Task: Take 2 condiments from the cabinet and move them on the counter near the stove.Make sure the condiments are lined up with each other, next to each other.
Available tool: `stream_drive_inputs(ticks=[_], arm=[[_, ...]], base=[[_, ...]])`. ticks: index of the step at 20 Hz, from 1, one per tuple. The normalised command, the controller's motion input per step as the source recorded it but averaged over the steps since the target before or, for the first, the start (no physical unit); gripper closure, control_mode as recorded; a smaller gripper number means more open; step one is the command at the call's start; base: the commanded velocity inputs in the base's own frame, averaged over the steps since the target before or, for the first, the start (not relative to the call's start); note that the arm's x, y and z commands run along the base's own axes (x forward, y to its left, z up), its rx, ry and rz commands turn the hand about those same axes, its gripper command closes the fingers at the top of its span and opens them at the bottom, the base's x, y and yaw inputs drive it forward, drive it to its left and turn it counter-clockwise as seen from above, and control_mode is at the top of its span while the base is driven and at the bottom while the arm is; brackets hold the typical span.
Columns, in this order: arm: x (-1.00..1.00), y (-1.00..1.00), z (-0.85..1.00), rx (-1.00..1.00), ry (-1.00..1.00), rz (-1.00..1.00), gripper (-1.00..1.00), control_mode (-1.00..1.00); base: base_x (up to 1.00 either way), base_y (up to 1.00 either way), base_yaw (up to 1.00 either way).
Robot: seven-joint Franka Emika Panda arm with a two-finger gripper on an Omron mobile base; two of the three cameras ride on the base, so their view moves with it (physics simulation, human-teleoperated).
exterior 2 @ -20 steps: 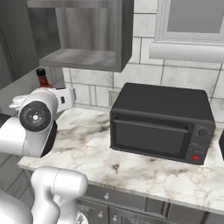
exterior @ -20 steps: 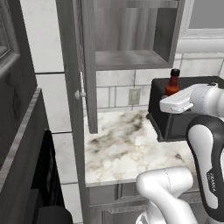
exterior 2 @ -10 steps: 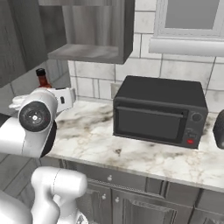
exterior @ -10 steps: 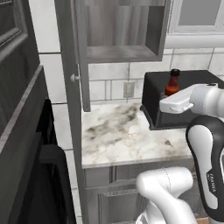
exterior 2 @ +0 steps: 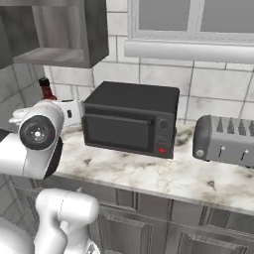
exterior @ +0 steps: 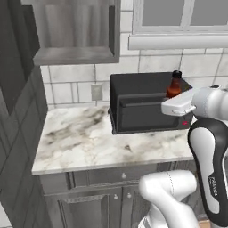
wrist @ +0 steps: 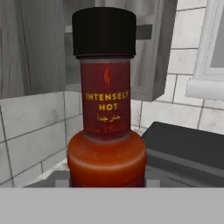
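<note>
Gripper (wrist: 107, 183) pinching the red bottle (wrist: 106, 100) down at its fat base, holding it upright, carried up in the air off the counter (exterior: 84, 138). Fingertips mostly lost behind the bottle in the hand view, just grey bits poking out either side of the base. Looks like hot sauce: black screw cap, dark red neck with a little flame mark and "INTENSELY HOT" in yellow, some smaller print under that too blurry to read, then a rounder orange-red bulge at the bottom. From the left base view, bottle (exterior: 174, 85) sticking up above the white hand, in front of the black toaster oven (exterior: 142, 107). From the right base view, same bottle (exterior 2: 46, 90) peeking over the arm at the left, just left of the toaster oven (exterior 2: 131, 119). Silver toaster (exterior 2: 225, 139) sitting further right on the marble. Open grey cabinet (exterior: 73, 33) up on the wall to the left, above the counter, tiled wall behind. Window (exterior 2: 193, 22) with a pale sill above the toaster oven
</note>
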Motion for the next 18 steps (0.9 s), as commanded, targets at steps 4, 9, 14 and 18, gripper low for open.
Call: stream_drive_inputs(ticks=[4,9,14,18], arm=[[0.0,0.0,0.0,0.0,0.0,0.0,1.0,1.0],[0.0,0.0,0.0,0.0,0.0,0.0,1.0,1.0],[0.0,0.0,0.0,0.0,0.0,0.0,1.0,1.0],[0.0,0.0,0.0,0.0,0.0,0.0,1.0,1.0]], base=[[-0.49,-1.0,-0.03],[-0.83,-1.0,-0.02],[-0.84,-1.0,-0.01],[-0.27,-0.98,0.0]])
